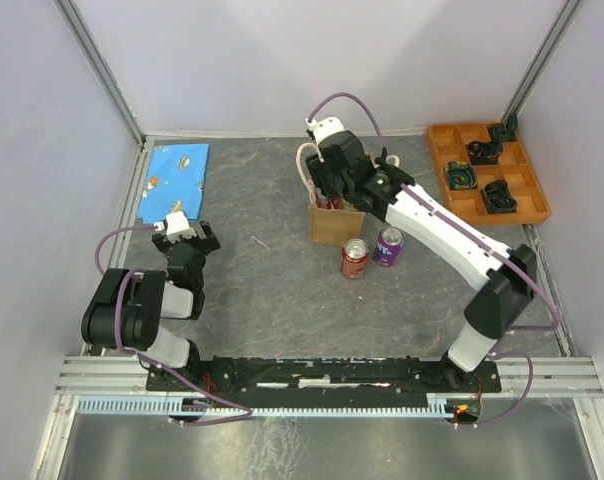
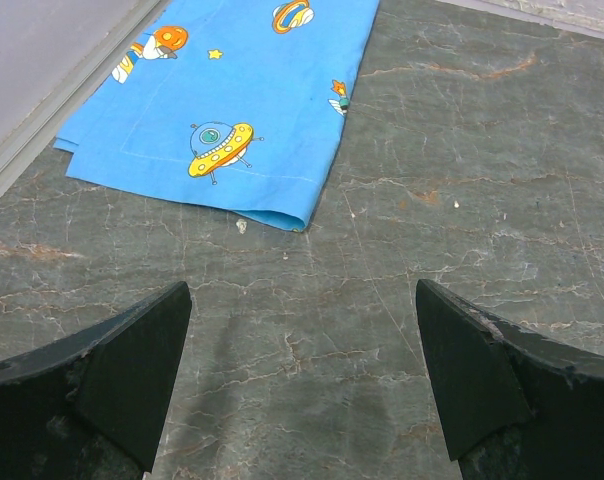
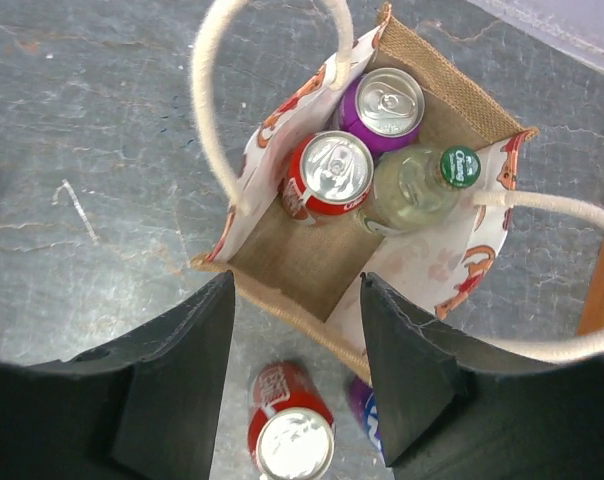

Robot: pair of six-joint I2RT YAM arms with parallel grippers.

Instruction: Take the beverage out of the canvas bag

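Bottle (image 3: 407, 197) in canvas bag (image 3: 304, 262), script on green cap (image 3: 460, 166) perhaps a brand, unreadable; left gripper (image 2: 302, 292), right gripper (image 3: 296, 292) apart.

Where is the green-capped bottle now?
Right wrist view: the green-capped bottle stands inside the canvas bag, on the picture's right side, beside the red can and the purple can.

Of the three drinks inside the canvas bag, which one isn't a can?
The clear bottle with the green cap; the red can and purple can beside it have pull-tab tops.
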